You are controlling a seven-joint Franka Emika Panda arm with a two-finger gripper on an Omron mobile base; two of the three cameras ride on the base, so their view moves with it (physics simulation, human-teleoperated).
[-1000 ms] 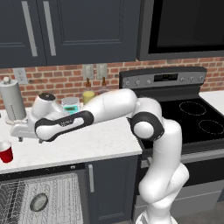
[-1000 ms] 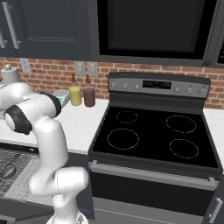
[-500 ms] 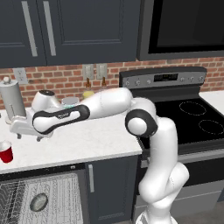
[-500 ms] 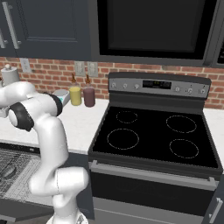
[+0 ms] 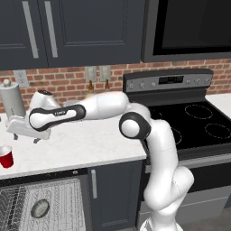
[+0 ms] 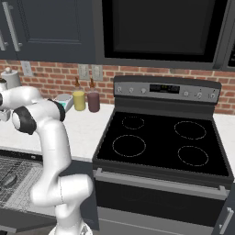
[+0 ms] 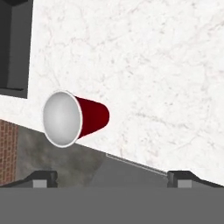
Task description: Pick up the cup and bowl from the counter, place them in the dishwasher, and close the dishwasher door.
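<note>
Claw is fully open and holds nothing, hovering over the desk; the cup stands upright at about 10 o'clock from it in the hand view. Bowl already sits in the dishwasher rack. Risk: the cup is off-centre between the jaws, so a descent could clip its rim and tip it.

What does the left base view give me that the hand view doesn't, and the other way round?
Left base view: the bowl already lying on the open dishwasher rack, and the arm stretched left over the counter. Hand view: the cup's white inside from above, and the gripper with its tips spread wide and nothing between them. Both: the red cup standing upright on the counter, not gripped.
</note>
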